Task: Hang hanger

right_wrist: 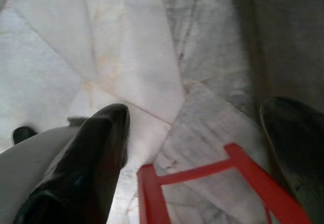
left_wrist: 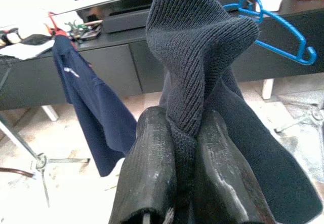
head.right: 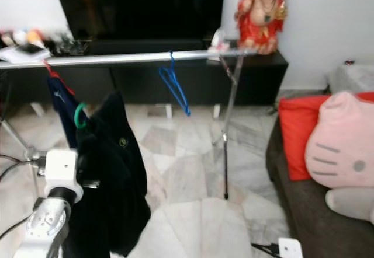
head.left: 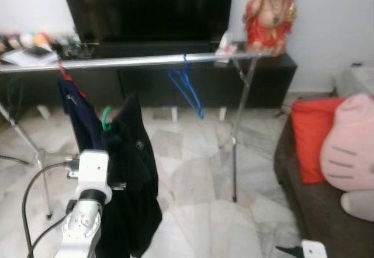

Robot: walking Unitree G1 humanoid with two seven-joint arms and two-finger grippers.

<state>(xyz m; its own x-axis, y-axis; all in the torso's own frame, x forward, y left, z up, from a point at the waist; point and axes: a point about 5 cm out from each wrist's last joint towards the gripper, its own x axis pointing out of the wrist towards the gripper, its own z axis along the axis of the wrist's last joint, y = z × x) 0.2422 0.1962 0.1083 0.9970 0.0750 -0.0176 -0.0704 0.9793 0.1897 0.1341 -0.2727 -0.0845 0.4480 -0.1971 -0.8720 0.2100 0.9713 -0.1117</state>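
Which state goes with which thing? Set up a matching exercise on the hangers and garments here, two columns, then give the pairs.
Things:
1. blue hanger
2. green hanger
3. navy shirt
4. black sweater

States:
A. pinched between the left gripper's fingers
B. hangs bare on the rail
C. carries the black garment, its hook below the rail
D. hangs from a red hanger on the rail

Pairs: 1-B, 2-C, 3-D, 4-A
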